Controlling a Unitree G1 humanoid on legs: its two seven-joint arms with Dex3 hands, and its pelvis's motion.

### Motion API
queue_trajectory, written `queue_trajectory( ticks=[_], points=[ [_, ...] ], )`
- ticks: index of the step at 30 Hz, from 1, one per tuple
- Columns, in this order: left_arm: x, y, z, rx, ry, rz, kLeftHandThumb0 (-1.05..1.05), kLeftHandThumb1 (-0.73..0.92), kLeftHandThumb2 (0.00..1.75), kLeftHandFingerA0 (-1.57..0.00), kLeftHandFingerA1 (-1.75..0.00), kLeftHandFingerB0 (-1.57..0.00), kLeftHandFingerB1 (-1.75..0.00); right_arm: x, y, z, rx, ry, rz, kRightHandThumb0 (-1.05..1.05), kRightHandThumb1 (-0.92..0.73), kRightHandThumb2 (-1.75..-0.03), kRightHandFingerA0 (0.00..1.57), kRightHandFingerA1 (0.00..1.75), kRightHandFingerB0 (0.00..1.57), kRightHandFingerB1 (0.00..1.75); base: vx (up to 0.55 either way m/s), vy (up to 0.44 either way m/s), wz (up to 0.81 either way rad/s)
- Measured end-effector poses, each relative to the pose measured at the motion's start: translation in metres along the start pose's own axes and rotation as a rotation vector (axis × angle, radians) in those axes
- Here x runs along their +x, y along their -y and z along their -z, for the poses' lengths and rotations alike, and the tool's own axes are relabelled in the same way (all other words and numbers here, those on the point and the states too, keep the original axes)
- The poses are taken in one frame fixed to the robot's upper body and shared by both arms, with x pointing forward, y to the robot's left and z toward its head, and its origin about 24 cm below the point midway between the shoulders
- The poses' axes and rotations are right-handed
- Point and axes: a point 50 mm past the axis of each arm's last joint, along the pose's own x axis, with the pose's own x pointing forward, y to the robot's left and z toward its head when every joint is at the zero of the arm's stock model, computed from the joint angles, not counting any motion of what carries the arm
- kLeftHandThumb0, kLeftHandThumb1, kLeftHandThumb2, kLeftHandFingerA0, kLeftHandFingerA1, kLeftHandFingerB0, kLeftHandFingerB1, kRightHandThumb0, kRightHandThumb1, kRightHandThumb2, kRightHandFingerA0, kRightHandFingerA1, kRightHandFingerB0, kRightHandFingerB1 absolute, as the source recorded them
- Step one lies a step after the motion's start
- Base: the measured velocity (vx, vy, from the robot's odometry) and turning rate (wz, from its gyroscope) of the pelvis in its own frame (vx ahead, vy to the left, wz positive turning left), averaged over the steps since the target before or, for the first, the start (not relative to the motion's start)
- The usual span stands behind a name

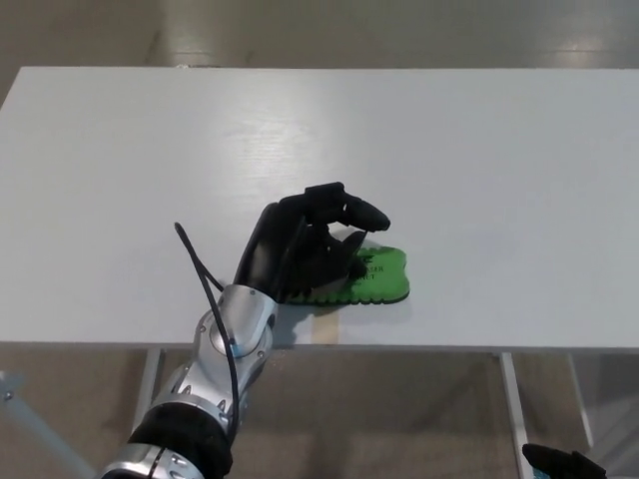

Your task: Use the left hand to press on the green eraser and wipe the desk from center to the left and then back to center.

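A flat green eraser (374, 275) with a wavy edge lies near the front edge of the white desk (329, 150), about at its middle. My left hand (305, 247) rests on the eraser's left part, on its side, palm facing right, with its black fingers (349, 208) curled. The hand covers the eraser's left half; only the right half shows. It presses on the eraser rather than grasping it. A small black bit of my right hand (561, 463) shows at the bottom right corner, below the desk.
The desk's front edge runs just below the eraser. A black cable (205, 279) loops along my left forearm. Table legs and pale floor show under and behind the desk.
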Motion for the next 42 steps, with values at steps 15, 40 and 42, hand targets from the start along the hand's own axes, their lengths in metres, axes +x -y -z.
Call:
queue_trajectory(
  ticks=[15, 40, 42],
  points=[
    [-0.021, -0.090, 0.016, 0.060, -0.026, -0.158, -0.12, 0.87, 0.68, -0.93, -1.07, -0.80, -0.96, 0.003, 0.001, -0.004, -0.004, 0.014, -0.003, -0.30, -0.59, -0.57, 0.75, 0.52, 0.68, 0.49, 0.00, 0.000, -0.01],
    [-0.062, -0.158, 0.031, 0.095, -0.057, -0.298, -0.11, 0.85, 0.65, -0.95, -1.05, -0.82, -0.89, 0.004, 0.000, -0.004, -0.014, 0.006, 0.006, -0.30, -0.59, -0.57, 0.78, 0.54, 0.69, 0.50, 0.00, 0.000, 0.00],
    [-0.062, -0.158, 0.031, 0.095, -0.057, -0.297, -0.11, 0.85, 0.65, -0.95, -1.05, -0.83, -0.89, 0.004, 0.000, -0.004, -0.014, 0.006, 0.006, -0.30, -0.59, -0.57, 0.78, 0.54, 0.70, 0.50, 0.00, 0.000, 0.00]
  ],
)
